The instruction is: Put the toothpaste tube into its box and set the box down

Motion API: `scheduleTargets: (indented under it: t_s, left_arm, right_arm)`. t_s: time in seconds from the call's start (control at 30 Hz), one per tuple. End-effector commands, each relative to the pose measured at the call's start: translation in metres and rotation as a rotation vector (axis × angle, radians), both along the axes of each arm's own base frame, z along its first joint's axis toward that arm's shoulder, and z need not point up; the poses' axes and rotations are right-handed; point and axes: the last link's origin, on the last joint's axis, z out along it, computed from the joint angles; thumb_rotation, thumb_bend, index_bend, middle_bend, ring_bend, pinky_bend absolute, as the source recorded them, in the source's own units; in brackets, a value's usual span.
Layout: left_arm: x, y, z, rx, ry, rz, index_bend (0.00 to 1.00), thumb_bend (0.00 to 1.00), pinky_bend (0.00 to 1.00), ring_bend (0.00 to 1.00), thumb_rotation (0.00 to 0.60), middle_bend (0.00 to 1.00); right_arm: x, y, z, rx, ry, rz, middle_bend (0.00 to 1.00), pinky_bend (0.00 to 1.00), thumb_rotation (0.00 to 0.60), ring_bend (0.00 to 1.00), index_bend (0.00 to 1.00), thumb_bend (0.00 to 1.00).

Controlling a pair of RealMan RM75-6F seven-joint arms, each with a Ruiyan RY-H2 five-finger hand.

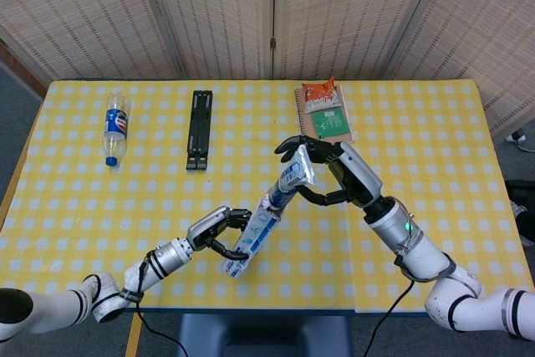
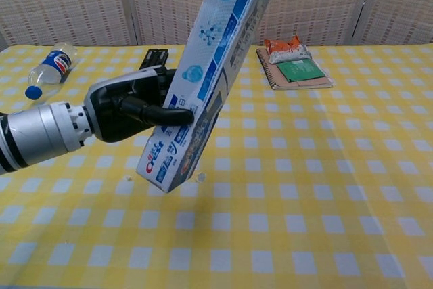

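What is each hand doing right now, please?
Left hand: grips the tilted toothpaste box.
Right hand: holds the toothpaste tube, whose lower end is in the box's open top.

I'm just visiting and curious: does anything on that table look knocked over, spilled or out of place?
The plastic bottle lies on its side near the table's far left corner rather than standing. A tiny white crumb sits on the tablecloth below the toothpaste box. Nothing looks spilled or damaged.
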Motion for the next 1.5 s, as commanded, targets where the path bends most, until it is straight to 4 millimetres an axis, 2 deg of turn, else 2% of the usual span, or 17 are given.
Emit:
scheduleTargets:
  t_s: [0.03, 0.37, 1.5]
  left_arm:
    - [-0.001, 0.0, 0.001, 0.001, 0.0, -0.003, 0.53, 0.47, 0.6, 0.56, 0.6, 0.6]
    - [-0.003, 0.001, 0.001, -0.001, 0.005, -0.005, 0.53, 0.47, 0.6, 0.56, 0.6, 0.6]
    - [-0.006, 0.009, 0.0, 0.006, 0.027, -0.007, 0.53, 0.47, 0.6, 0.56, 0.6, 0.6]
  right_arm:
    - [0.001, 0.0, 0.0, 0.034, -0.038, -0.017, 0.32, 0.51, 0.6, 0.34, 0.48, 0.39]
    - [0.002, -0.001, 0.003, 0.097, -0.117, -0.046, 0.32, 0.51, 0.6, 0.34, 0.48, 0.39]
    - [-0.007, 0.0, 0.003, 0.11, -0.046, -0.048, 0.32, 0.52, 0.6, 0.34, 0.48, 0.39]
